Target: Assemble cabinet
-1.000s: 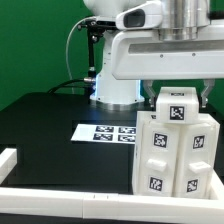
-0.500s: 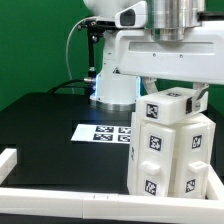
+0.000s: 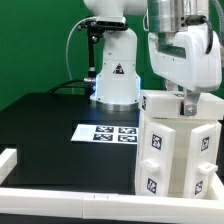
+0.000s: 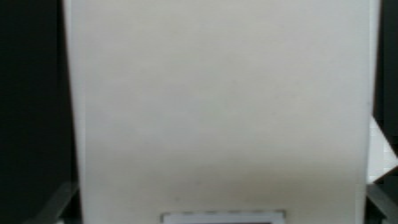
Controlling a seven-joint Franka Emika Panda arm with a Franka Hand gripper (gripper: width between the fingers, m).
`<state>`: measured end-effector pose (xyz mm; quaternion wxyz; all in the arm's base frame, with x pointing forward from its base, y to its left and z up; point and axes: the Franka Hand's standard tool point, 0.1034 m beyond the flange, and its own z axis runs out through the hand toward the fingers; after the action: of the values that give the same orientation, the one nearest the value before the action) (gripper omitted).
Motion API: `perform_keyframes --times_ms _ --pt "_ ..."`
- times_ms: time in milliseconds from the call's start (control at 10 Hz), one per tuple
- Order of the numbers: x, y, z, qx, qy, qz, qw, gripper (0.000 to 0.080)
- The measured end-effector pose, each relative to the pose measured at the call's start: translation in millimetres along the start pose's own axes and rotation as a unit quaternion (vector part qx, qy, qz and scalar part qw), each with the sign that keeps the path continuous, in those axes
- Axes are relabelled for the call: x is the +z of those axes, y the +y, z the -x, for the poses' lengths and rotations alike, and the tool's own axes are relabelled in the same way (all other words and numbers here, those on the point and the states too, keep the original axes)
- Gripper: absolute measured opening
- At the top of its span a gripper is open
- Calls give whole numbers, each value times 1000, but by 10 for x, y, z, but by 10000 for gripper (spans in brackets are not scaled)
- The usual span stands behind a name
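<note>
You are looking at the cabinet [image 3: 178, 150] standing upright at about 4 o'clock in the exterior view, on the black tabletop [image 3: 55, 125] just behind the low white border rail [image 3: 60, 177]. The gripper [image 3: 188, 104] is bearing on its top edge from above, at roughly 2 o'clock. In the wrist view a broad white face of the cabinet [image 4: 214, 100] is filling nearly everything, and the fingers are spread wide to either side of it; they appear to be grasping the separate top piece across its width, though the contact itself is hidden, so take that as a judgement.

The marker board [image 3: 108, 133] is lying flat at the centre, just beside the cabinet's near corner.

The step in hand seems to be fitting the top piece onto the body. Next, you are needing to let go of the top piece.
</note>
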<state>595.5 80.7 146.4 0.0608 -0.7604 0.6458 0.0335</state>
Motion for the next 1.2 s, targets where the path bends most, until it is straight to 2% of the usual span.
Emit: perform_keyframes --times_ms 100,200,300,400,600,900,1000,1200 --pt "6 3 -1 -11 0 1 1000 542" --pt "-14 -2 -3 -49 -1 2 999 720" --pt "-123 -33 -1 -121 -11 -1 993 720" --pt "-222 -47 17 -194 -14 -6 981 785" --pt "-273 -41 88 -274 -16 -10 962 795" --pt "-271 -37 60 -376 -12 -8 927 797" --pt "-346 -40 67 -477 6 3 879 797" --pt "-502 -58 91 -615 26 11 788 797"
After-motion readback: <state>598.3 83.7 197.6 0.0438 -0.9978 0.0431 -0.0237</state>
